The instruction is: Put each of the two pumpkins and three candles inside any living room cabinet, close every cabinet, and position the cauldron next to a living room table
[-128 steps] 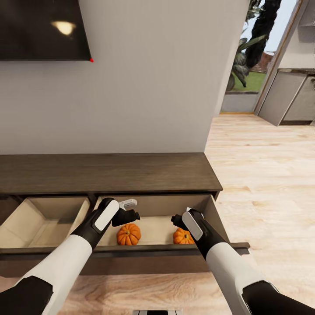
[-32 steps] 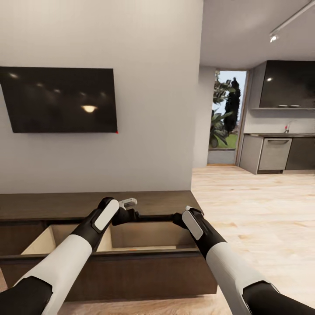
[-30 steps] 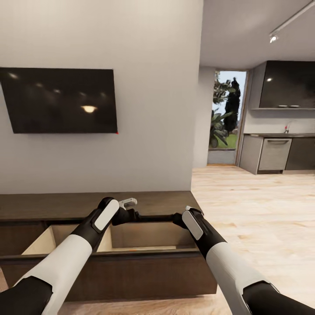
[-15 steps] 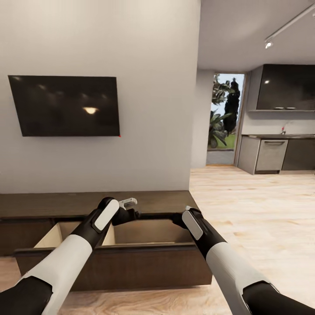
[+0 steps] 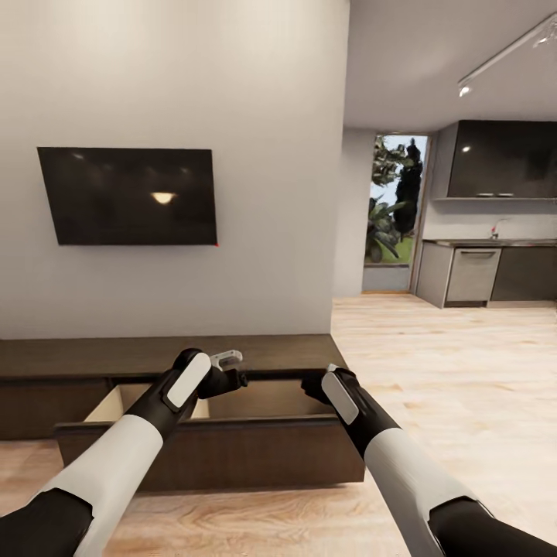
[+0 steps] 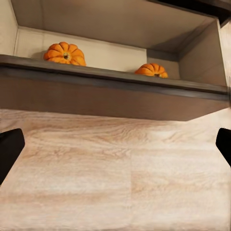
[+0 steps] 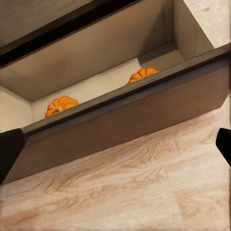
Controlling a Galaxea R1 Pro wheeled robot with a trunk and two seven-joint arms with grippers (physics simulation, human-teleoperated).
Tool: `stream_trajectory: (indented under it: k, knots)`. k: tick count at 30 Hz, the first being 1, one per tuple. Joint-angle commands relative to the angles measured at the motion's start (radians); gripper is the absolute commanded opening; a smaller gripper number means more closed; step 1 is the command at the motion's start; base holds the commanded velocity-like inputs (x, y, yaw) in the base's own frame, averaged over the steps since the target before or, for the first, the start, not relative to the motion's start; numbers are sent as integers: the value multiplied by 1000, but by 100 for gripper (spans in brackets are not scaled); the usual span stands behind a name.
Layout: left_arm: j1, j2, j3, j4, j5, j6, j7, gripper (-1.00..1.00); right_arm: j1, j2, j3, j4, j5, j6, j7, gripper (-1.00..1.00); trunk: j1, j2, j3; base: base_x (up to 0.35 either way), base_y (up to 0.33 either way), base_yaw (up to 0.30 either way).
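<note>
No readable text, label, brand, number or sign on any surface in view.

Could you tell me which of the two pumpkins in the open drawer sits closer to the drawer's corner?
The pumpkin beside the drawer's side wall; the other pumpkin sits farther along, in open space.

Head faces the cabinet [image 5: 209, 452]; wrists look down (same drawer).
</note>
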Motion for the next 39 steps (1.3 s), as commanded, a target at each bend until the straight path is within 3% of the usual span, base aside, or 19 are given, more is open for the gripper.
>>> stream_trajectory:
  k: [1,16,22,24,27,28,30,34,39]
  knots:
    - [-1,0,-2,-1,10,1,10,100,-1,-1,5,-1,-9,1,-9,100,-5,7,2,-249,0,0]
    - [1,1,-3,-1,9,-5,15,100,0,-2,12,-1,-7,2,10,100,-62,112,49,-325,0,0]
    - [6,3,-19,-3,7,-19,14,100,4,-6,79,-1,-5,-9,12,100,-85,154,68,-344,0,0]
    - [11,8,-60,-18,7,-80,14,100,8,-10,136,-1,-4,-68,13,100,-93,168,74,-345,0,0]
    - [21,9,-96,-33,7,-148,14,100,11,-12,182,0,-4,-104,13,100,-104,189,83,-345,0,0]
    - [39,10,-119,-39,7,-202,13,100,15,-13,206,0,-4,-126,14,100,-108,196,87,-345,0,0]
    - [65,10,-144,-43,7,-267,12,100,26,-13,223,0,-4,-152,14,100,-116,210,93,-345,0,0]
    - [141,13,-242,-45,8,-475,11,100,66,-15,278,1,-2,-246,14,100,-131,238,105,-345,0,0]
    - [193,16,-277,-37,7,-609,11,100,109,-16,300,10,-2,-312,14,100,-139,252,112,-331,0,0]
